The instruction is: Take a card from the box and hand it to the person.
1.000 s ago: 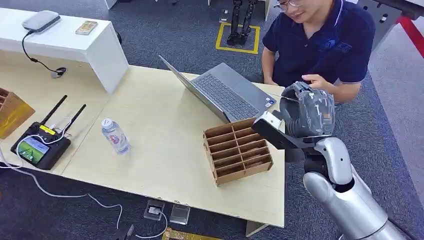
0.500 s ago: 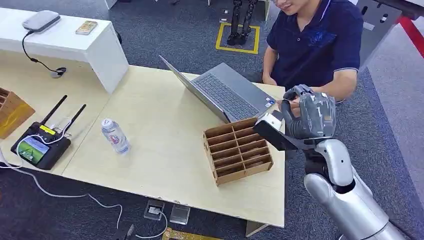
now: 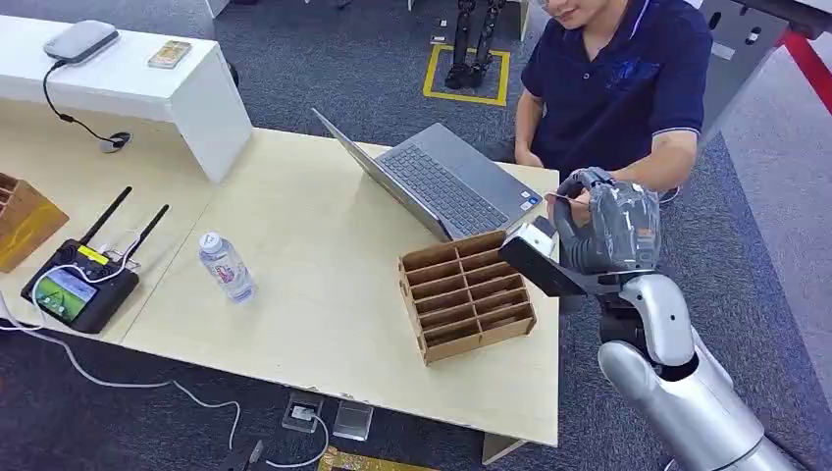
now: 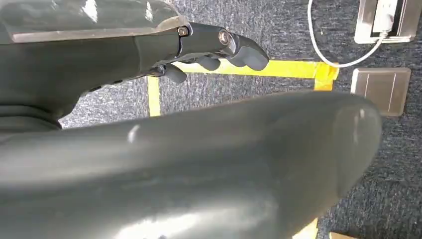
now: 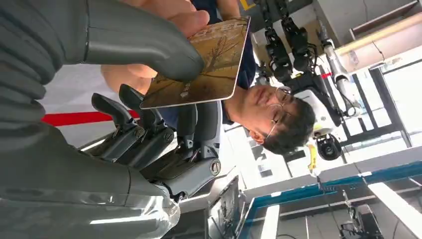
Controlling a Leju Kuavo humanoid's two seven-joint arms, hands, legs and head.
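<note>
My right hand (image 3: 608,231) is raised beside the table's right edge, in front of the person in a dark blue shirt (image 3: 628,88). In the right wrist view its thumb (image 5: 139,45) and fingers pinch a brown printed card (image 5: 204,64). The person's fingers (image 5: 169,15) touch the card's far end. The slotted wooden box (image 3: 466,294) stands on the table just left of my right hand; I cannot see whether cards lie in its slots. My left hand (image 4: 219,47) hangs over the carpet, its fingers loosely apart and holding nothing.
An open laptop (image 3: 442,182) sits behind the box. A water bottle (image 3: 226,267), a black remote controller with a screen (image 3: 78,285) and a second wooden box (image 3: 25,221) are on the table's left. A white shelf (image 3: 128,83) stands at the back left.
The person has straightened up and lowered a hand from above my right hand down to the card. My right hand has dipped slightly and still holds the card.
</note>
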